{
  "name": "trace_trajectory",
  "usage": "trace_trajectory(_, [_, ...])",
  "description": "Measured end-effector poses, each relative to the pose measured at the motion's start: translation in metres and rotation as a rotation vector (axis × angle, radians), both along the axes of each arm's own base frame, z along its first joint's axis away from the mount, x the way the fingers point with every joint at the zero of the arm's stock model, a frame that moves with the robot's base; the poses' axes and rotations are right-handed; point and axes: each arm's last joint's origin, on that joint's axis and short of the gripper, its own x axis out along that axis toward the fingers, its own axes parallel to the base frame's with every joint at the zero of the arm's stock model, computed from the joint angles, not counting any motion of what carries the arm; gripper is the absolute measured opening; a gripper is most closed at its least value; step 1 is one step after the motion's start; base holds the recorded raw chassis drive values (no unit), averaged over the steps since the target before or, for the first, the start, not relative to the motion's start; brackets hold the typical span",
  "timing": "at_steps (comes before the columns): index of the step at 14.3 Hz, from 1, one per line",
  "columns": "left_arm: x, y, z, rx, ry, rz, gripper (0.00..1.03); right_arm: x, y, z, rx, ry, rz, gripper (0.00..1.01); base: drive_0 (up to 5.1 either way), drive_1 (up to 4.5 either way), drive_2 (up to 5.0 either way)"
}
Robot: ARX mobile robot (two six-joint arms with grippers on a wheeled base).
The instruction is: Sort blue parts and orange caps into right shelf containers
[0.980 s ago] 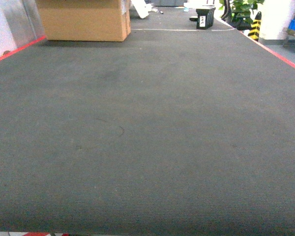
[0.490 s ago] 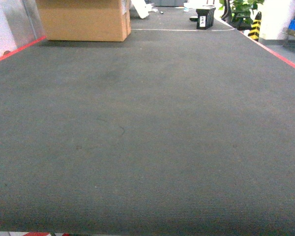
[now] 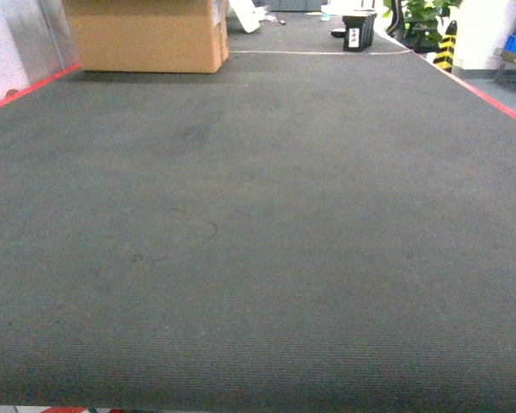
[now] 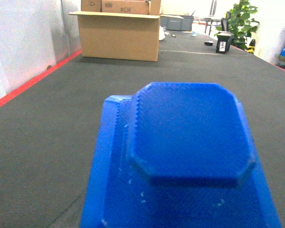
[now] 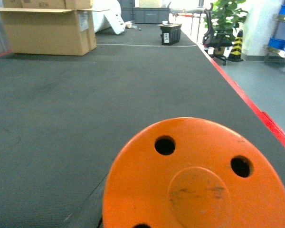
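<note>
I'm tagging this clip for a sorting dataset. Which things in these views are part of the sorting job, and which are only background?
Part of the job:
- blue part, filling the left wrist view
- orange cap, filling the right wrist view

Background:
- cardboard box
- small black bin
- potted plant
- striped bollard
- grey carpet
- blue crates

No gripper fingers are visible.

Broad dark grey carpeted table top (image 3: 258,241) open across centre, bounded by red edge strips (image 3: 490,96) left and right. Obstacles at far end only: large brown cardboard box (image 3: 146,34) far left, small black rectangular container (image 3: 359,31) far right, green potted plant (image 3: 421,21) beyond.
</note>
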Motion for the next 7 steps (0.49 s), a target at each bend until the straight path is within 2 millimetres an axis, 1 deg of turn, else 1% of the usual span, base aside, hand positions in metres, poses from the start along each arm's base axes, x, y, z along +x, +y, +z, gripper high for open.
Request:
trace_trajectory(1, [-0.001,0.0,0.0,0.0,0.001,0.0,0.43,-0.001,0.001,-0.003,0.0,-0.024,0.006,0.45,0.0,0.0,0.0])
trace_trajectory(2, [-0.001,0.0,0.0,0.0,-0.004,0.001,0.43,-0.002,0.001,-0.006,0.0,-0.003,0.007,0.45,0.0,0.0,0.0])
trace_trajectory(3, [-0.004,0.0,-0.001,0.0,0.009,0.002,0.43,-0.007,0.001,-0.009,0.0,0.024,0.005,0.45,0.0,0.0,0.0])
trace_trajectory(4, [-0.01,0.0,-0.007,0.0,0.053,0.001,0.43,-0.012,0.001,-0.007,0.0,-0.009,0.007,0.45,0.0,0.0,0.0])
trace_trajectory(5, [-0.012,0.0,-0.001,0.0,-0.012,0.0,0.43,-0.012,0.001,-0.006,0.0,-0.02,0.006,0.45,0.0,0.0,0.0])
trace_trajectory(7, [-0.012,0.0,-0.004,0.0,0.02,0.0,0.43,-0.012,0.001,-0.008,0.0,-0.003,0.006,0.45,0.0,0.0,0.0])
